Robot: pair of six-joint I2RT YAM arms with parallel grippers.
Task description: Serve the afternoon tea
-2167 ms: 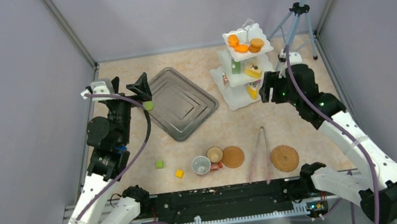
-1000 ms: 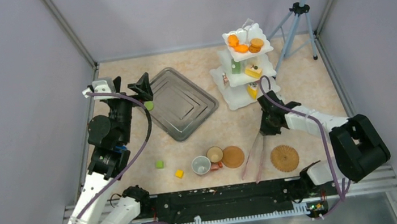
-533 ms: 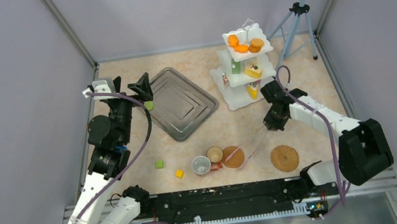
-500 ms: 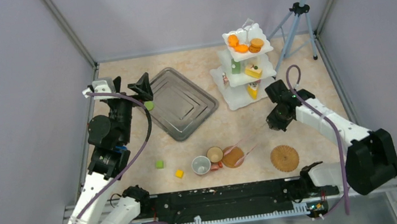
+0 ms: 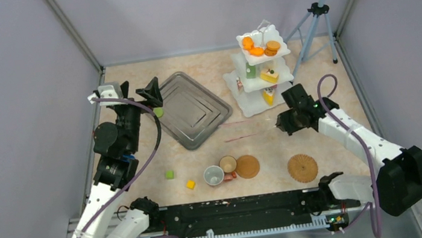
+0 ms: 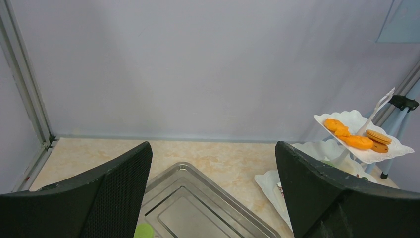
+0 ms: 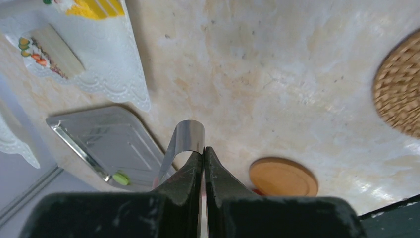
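The white three-tier stand [image 5: 254, 109] stands at the back right with orange rounds [image 5: 257, 47] on its top tier and a yellow cake wedge [image 5: 269, 75] below. My right gripper [image 5: 281, 124] hovers just in front of it, shut on the pink tongs [image 5: 239, 124], which stick out to the left, blurred. In the right wrist view the fingers [image 7: 190, 171] pinch the tongs' steel bend [image 7: 188, 139]. Two cups [image 5: 213, 175] [image 5: 228, 164] and two brown mats [image 5: 247, 167] [image 5: 302, 168] lie near the front. My left gripper [image 6: 213, 188] is open over the grey tray's left corner.
The grey steel tray [image 5: 195, 112] lies at the back centre with a green bit [image 5: 159, 111] at its left edge. A green cube [image 5: 169, 174] and a yellow cube [image 5: 190, 184] sit front left. A tripod [image 5: 315, 21] stands behind the stand.
My right arm came down on the tongs, shut on them, lifted them off the table and swung them round to point left. The left arm has not moved.
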